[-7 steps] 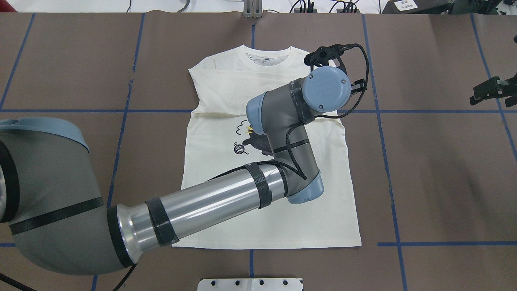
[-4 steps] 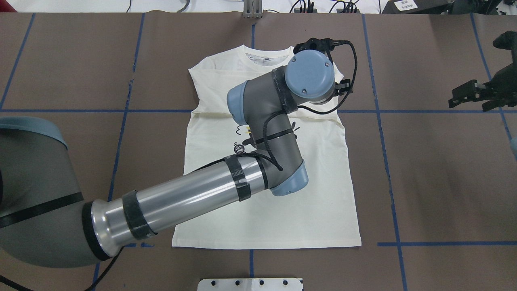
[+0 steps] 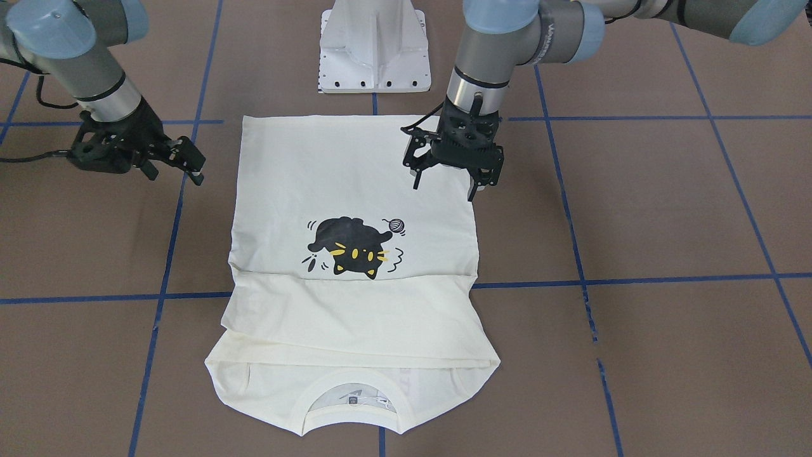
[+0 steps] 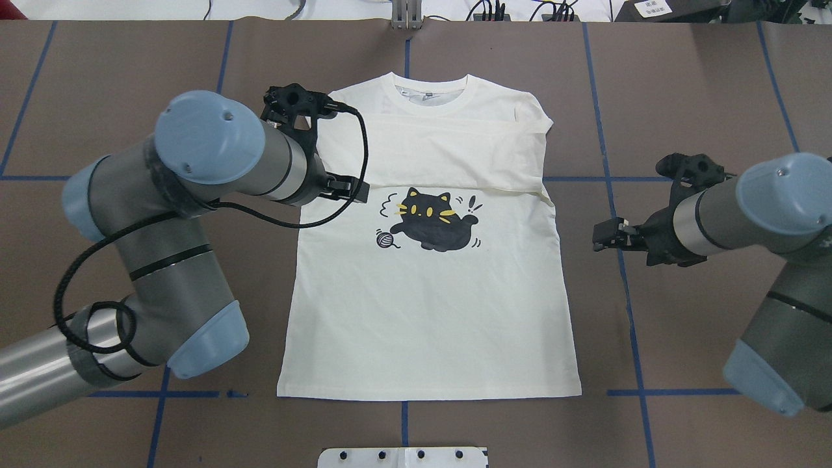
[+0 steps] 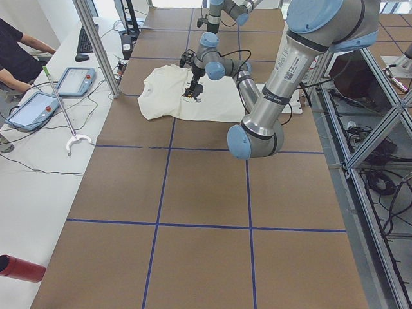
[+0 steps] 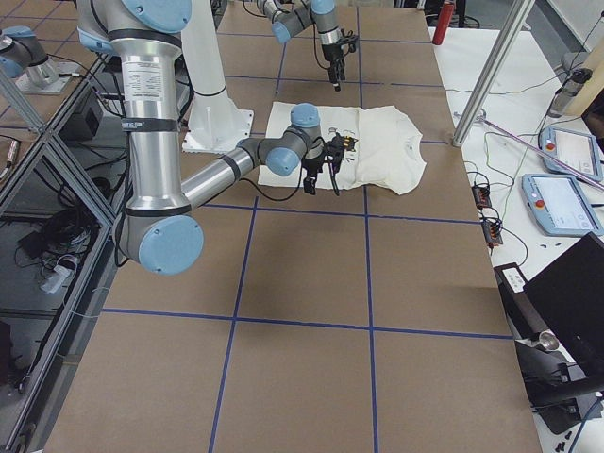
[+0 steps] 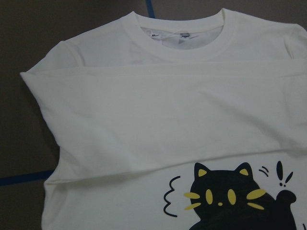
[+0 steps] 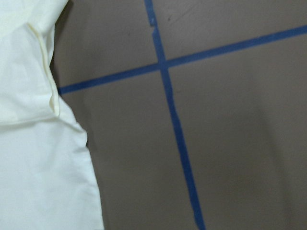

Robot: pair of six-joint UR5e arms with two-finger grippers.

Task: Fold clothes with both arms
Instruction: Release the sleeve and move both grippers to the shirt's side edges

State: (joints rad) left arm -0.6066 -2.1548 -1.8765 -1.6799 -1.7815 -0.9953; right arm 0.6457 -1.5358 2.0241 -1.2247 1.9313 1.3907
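The T-shirt (image 4: 429, 312) lay flat, print up, in the middle of the bench (image 4: 702, 84), with its sleeves (image 4: 448, 153) folded across the chest. It looked light and limp, and was probably best pinched at matching side edges. The left hand (image 3: 444, 188) hovered over one edge with its fingers apart. The right hand (image 3: 176, 172), also apart and empty, hung just beside the other edge.

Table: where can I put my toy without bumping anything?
Bare table lies past the right gripper, toward the far edge, and right of the shirt's hem. It's crowded beside the sleeves, where both grippers hover; the left gripper overhangs the shirt.
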